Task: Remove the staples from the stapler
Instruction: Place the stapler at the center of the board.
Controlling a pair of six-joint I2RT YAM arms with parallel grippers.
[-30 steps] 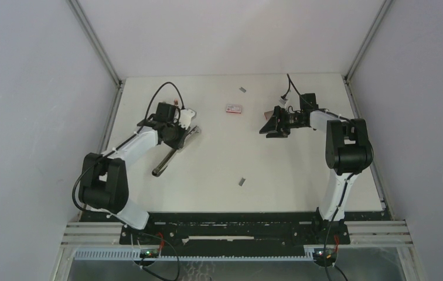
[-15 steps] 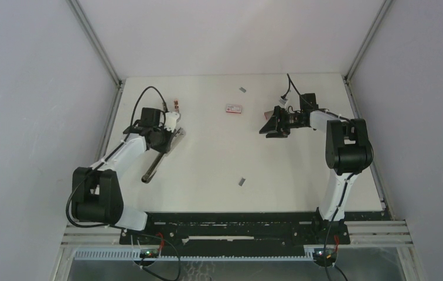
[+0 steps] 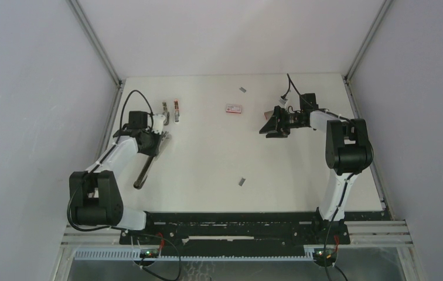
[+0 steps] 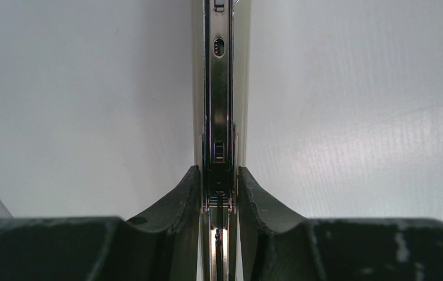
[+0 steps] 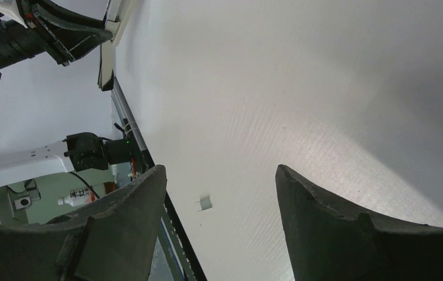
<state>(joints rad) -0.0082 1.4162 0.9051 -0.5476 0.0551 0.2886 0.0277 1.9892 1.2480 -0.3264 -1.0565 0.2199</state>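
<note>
My left gripper (image 3: 152, 143) is shut on the stapler (image 3: 143, 173), a long dark metal bar slanting toward the near left. In the left wrist view the fingers (image 4: 191, 187) clamp the stapler's shiny open channel (image 4: 218, 82), my left gripper (image 4: 219, 173) holding it from both sides. Short grey staples lie loose on the table at the back (image 3: 243, 89) and near the front (image 3: 242, 181). My right gripper (image 3: 264, 127) hangs open over the back right with nothing in it. Through my right gripper (image 5: 220, 171), the front staples (image 5: 205, 202) show far off.
A small red-and-white box (image 3: 234, 108) lies at the back middle. A thin grey strip (image 3: 165, 109) and a reddish-white piece (image 3: 176, 110) lie just beyond the left gripper. Grey walls and metal posts close in the white table (image 3: 219, 152) on three sides.
My left arm has swung left with the stapler in its grip, uncovering the grey strip and the reddish-white piece. The right arm has not moved.
</note>
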